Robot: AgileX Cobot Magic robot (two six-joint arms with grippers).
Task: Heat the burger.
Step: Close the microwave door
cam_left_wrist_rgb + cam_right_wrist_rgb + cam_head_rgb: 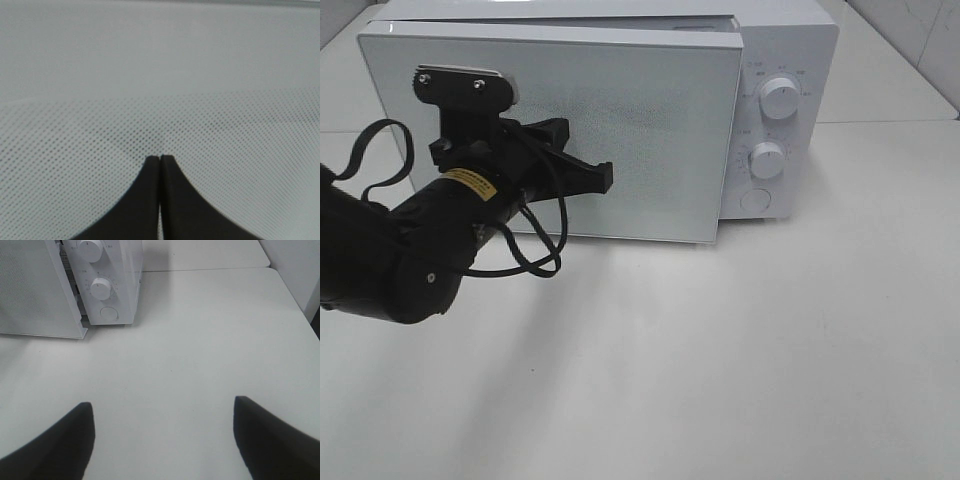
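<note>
The left pincer [603, 178], tips together, meets the ajar microwave door [650, 110], likely to push it closed; the right pincer [164, 405] hangs apart above the table [200, 340].

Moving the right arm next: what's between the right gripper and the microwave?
Only bare table between right gripper and microwave, shown in the right wrist view.

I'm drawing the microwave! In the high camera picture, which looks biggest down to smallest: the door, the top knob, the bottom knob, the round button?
1. Door, by far the biggest.
2. Top knob.
3. Bottom knob and round button: they look about alike, too close to rank.
</note>
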